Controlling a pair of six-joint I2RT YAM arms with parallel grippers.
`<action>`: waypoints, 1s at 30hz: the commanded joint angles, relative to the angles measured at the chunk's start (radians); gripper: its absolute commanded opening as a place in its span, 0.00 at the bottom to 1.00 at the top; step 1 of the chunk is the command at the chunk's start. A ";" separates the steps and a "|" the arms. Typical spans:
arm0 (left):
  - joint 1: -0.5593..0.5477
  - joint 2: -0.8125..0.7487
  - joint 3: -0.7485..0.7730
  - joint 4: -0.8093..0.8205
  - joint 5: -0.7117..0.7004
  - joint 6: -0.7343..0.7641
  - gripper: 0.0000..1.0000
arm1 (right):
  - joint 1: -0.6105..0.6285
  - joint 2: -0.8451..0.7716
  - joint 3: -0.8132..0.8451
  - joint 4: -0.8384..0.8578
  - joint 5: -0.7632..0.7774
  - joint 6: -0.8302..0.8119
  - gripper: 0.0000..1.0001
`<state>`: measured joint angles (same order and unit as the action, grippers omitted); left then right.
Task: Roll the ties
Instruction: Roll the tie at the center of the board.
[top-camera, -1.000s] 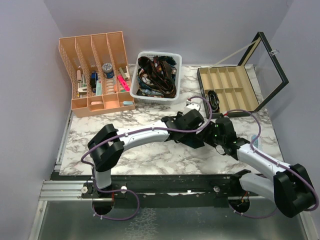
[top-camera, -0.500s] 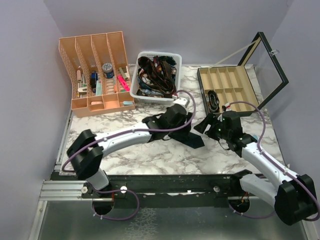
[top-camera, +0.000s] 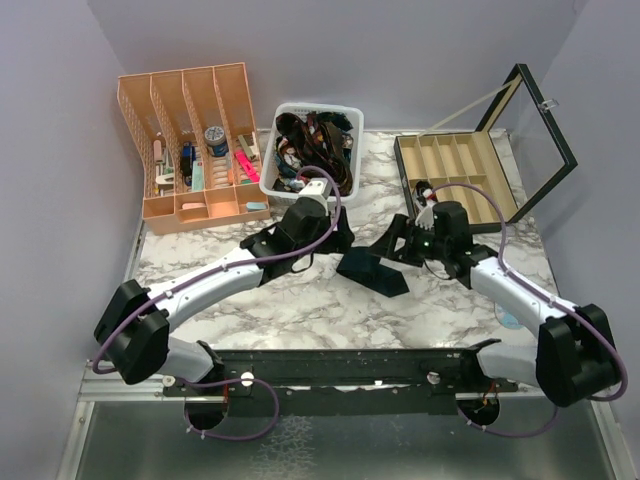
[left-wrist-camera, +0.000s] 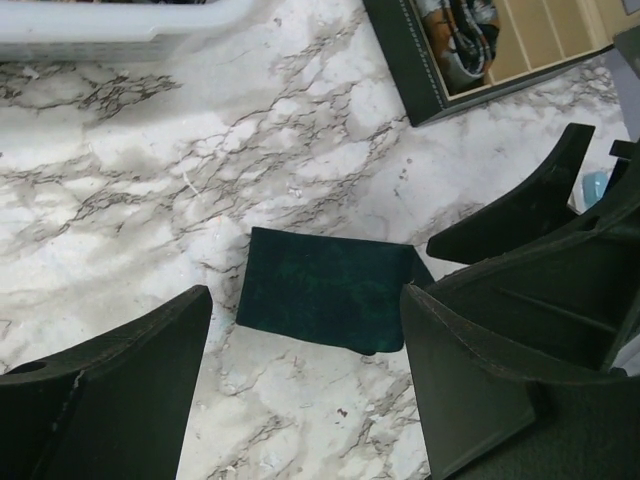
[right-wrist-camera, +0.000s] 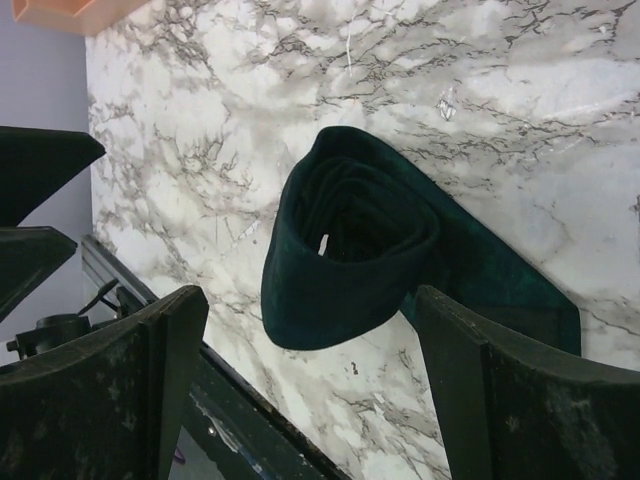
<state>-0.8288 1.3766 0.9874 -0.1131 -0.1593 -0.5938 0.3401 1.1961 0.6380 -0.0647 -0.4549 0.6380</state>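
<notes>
The rolled tie (top-camera: 372, 272) lies free on the surface (top-camera: 250, 300). The left gripper (left-wrist-camera: 305, 297) at its 10 o'clock and the right gripper (right-wrist-camera: 308, 298) at 1 o'clock both stand apart.

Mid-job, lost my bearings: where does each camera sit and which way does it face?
Top external: above and behind the bases, looking down on the marble table; both arms show whole, left gripper and right gripper open.
Left wrist: on the left arm, looking down and forward at the tie, compartment box beyond; own fingers at bottom.
Right wrist: on the right arm, looking down and leftward; own fingers at bottom.
Shared: both wrist views show the rolled tie.
</notes>
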 joint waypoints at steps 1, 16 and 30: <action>0.029 0.021 -0.038 0.016 0.051 -0.032 0.77 | 0.005 0.087 0.053 -0.037 -0.084 -0.063 0.90; 0.046 0.183 -0.033 0.103 0.181 -0.031 0.77 | 0.005 0.116 0.013 -0.104 0.081 -0.123 0.55; 0.046 0.267 -0.058 0.227 0.280 -0.038 0.78 | 0.002 0.069 -0.078 -0.158 0.193 -0.179 0.51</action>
<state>-0.7853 1.6306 0.9485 0.0654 0.0788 -0.6281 0.3412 1.2755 0.5747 -0.1871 -0.3176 0.4858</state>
